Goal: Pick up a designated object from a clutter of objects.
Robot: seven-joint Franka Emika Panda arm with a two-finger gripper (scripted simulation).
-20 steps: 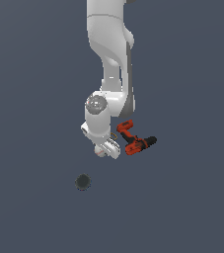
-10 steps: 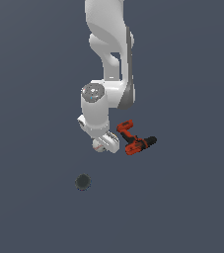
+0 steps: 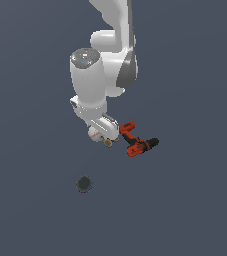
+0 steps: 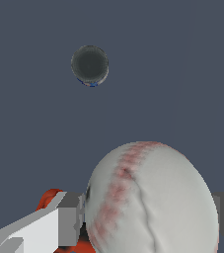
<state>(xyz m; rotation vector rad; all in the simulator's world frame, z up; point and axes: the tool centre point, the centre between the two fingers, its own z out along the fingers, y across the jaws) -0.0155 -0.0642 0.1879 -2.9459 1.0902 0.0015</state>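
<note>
The white arm has swung up and over since a second ago — its gripper (image 4: 148, 217) now holds the round white baseball with red stitching (image 4: 153, 197), fingers (image 4: 66, 220) tight on both sides. So the pick looks made. Left of the red-and-black power drill (image 3: 135, 142) lies the dark round can (image 3: 84, 184), well apart. No other containers here — just yellow scissor loops (image 3: 108, 143) beside the drill.

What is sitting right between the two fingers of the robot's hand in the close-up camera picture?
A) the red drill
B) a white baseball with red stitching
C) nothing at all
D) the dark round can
B: in the wrist view the baseball fills the gap between the grey fingers of the hand, while the dark can lies apart on the floor.
</note>
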